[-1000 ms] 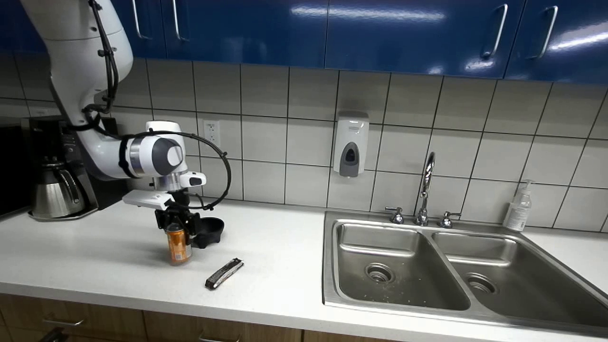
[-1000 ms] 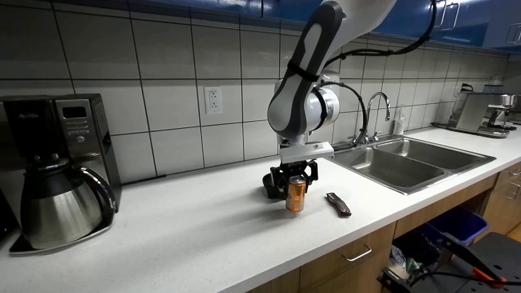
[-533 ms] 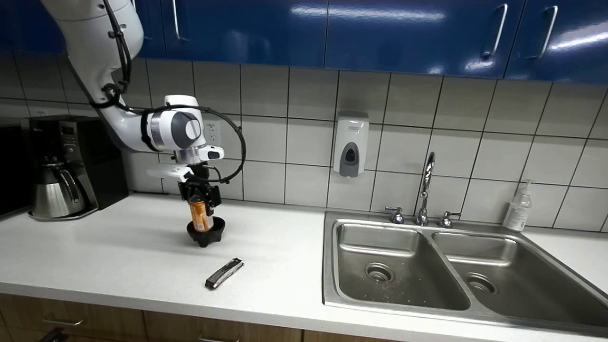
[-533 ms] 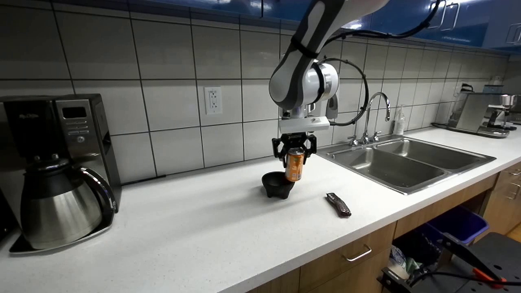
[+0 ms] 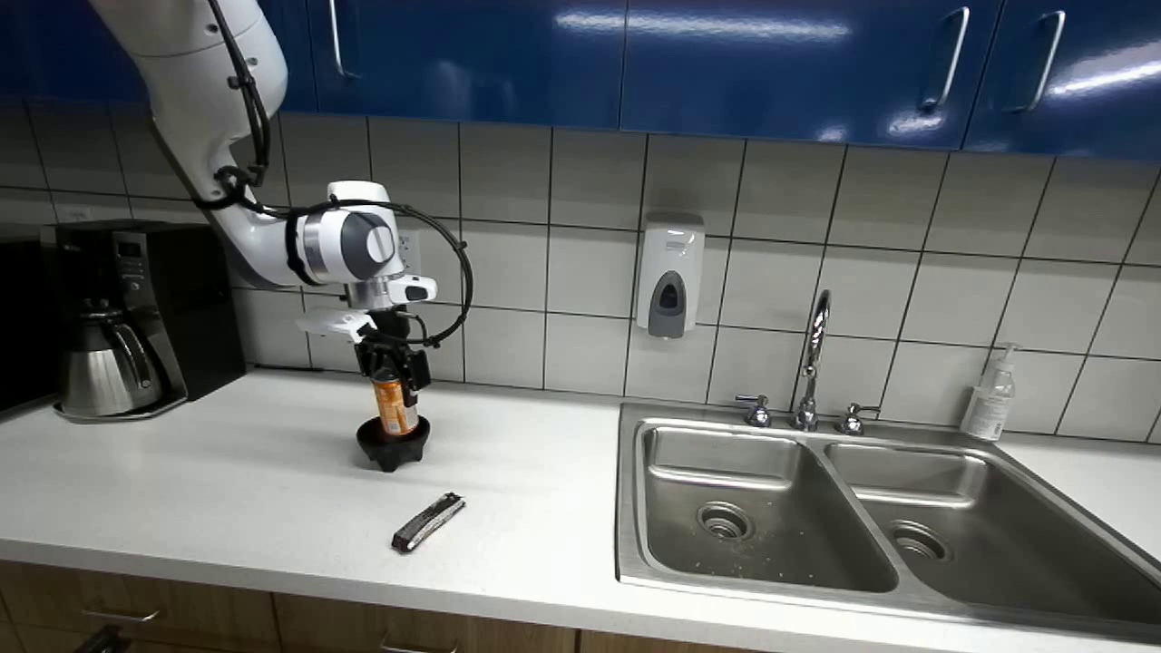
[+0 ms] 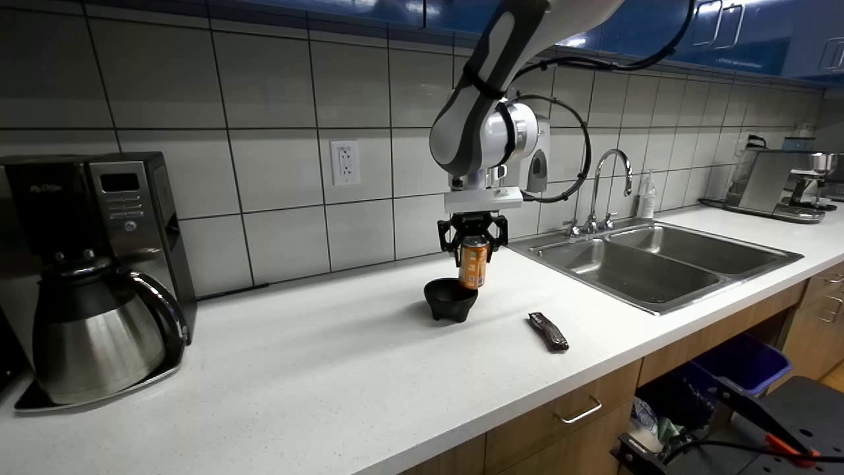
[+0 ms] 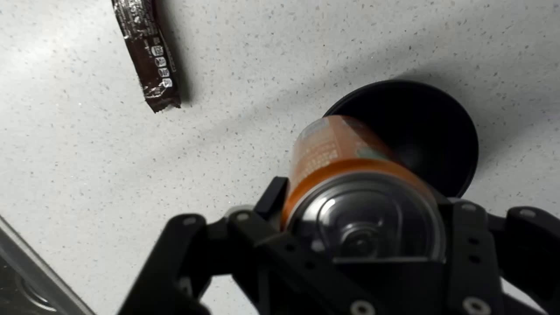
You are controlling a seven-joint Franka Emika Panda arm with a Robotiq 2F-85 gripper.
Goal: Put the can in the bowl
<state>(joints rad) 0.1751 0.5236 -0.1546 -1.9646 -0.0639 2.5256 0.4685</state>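
- At the edge of the bowl, held off the tabletop, hangs the can: orange, near upright, silvery lid up.
- Closed on the can from two sides, near the lid, the end effector carries it.
- Lower end of the can overlaps the bowl in both exterior views; whether the two touch cannot be told.
- Seen from the wrist, the can hides part of the bowl's rim; the rest of the dark inside lies open beside it.
- Bowl: black, upright, standing on short feet on the tabletop.
- Above the end effector, the white and grey arm reaches down.
- Near the bowl but apart from it, a dark bar lies flat.
- Farther off, the two-basin steel sink, with a tap behind it and a pump bottle near its back edge.
- On the tiled wall, a soap dispenser and an outlet.
- Well apart, on the side away from the sink, a coffee maker with its steel jug.
- Overhead, blue cupboards.
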